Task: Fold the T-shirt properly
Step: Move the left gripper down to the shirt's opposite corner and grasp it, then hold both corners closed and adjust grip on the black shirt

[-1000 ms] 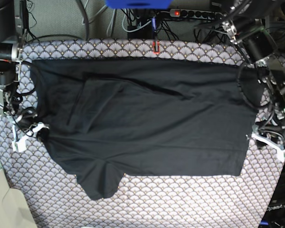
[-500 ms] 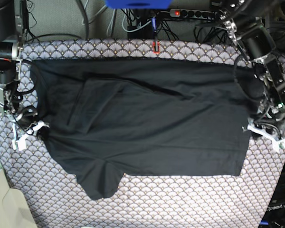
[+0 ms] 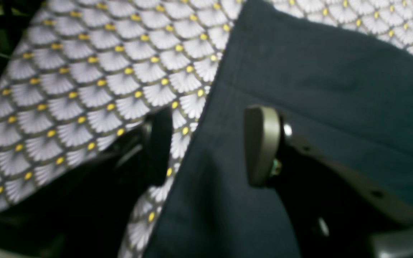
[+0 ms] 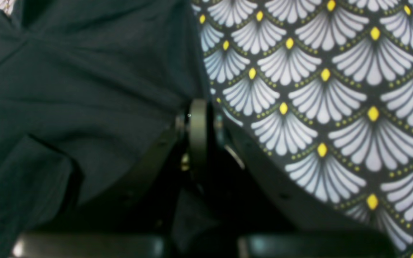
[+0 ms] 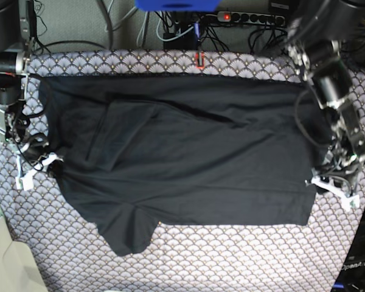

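Observation:
The black T-shirt [image 5: 188, 152] lies spread flat across the table, with one sleeve sticking out at the front left. My left gripper [image 5: 330, 187] is open at the shirt's right hem. In the left wrist view [image 3: 210, 147] the T-shirt [image 3: 317, 71] edge runs between the jaws: the grey pad [image 3: 262, 145] is over the cloth and the dark finger [image 3: 158, 147] over the tablecloth. My right gripper [image 5: 36, 170] is at the shirt's left edge. Up close [image 4: 197, 107] its fingers are pressed together on the T-shirt [image 4: 84, 89] edge, and folds run toward the pinch.
A scallop-print tablecloth [image 5: 231, 255] covers the table and shows around the shirt on every side. A small red object [image 5: 200, 59] sits at the back edge. A power strip with tangled cables [image 5: 249, 18] lies behind the table.
My left arm has moved down, lowering its open gripper toward the shirt's right hem. The right gripper has stayed at the left edge.

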`<action>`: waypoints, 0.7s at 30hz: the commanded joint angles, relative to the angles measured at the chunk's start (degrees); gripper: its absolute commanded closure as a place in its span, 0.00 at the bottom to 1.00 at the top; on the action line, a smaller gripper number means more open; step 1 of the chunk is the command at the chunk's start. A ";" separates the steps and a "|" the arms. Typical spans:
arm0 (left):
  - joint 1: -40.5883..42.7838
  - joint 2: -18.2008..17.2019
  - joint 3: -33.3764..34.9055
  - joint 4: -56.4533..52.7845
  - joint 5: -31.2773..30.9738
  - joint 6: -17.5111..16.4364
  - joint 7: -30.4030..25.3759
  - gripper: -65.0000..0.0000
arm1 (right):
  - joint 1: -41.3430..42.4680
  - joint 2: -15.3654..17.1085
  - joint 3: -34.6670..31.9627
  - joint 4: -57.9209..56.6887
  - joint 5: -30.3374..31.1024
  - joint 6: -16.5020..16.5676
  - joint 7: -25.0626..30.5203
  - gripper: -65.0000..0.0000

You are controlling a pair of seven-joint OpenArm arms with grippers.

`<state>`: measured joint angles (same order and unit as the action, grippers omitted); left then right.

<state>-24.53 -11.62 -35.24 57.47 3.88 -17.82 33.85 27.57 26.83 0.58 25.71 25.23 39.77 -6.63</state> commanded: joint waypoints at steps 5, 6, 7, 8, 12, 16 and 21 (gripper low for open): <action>-7.60 -0.38 -0.05 -11.89 5.75 0.20 -12.09 0.51 | 1.22 1.35 0.17 0.79 0.30 0.23 0.52 1.00; -8.92 -0.30 -0.14 -14.44 7.07 0.20 -13.85 0.51 | 1.13 1.35 0.17 0.79 0.30 0.23 0.52 1.00; -10.15 -0.30 -0.14 -17.34 8.12 0.20 -15.52 0.51 | 1.13 1.43 0.17 0.79 0.30 0.23 0.52 1.00; -11.29 -0.30 -0.14 -20.33 8.91 0.29 -17.19 0.51 | 1.13 1.43 0.17 0.79 0.30 0.23 0.52 1.00; -13.58 -0.30 -0.32 -29.91 9.61 0.37 -24.22 0.51 | 1.04 1.43 0.08 0.79 0.30 0.23 0.44 1.00; -13.49 -0.47 -0.14 -33.60 9.70 6.00 -28.53 0.51 | -0.01 2.05 0.08 0.79 0.30 0.23 0.79 1.00; -13.40 -0.73 -0.14 -33.60 9.70 8.37 -29.58 0.51 | -0.01 2.14 0.08 0.79 0.30 0.23 0.88 1.00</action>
<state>-35.90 -11.79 -35.46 22.87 13.91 -9.21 5.72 26.50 27.64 0.56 25.91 25.71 40.03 -5.96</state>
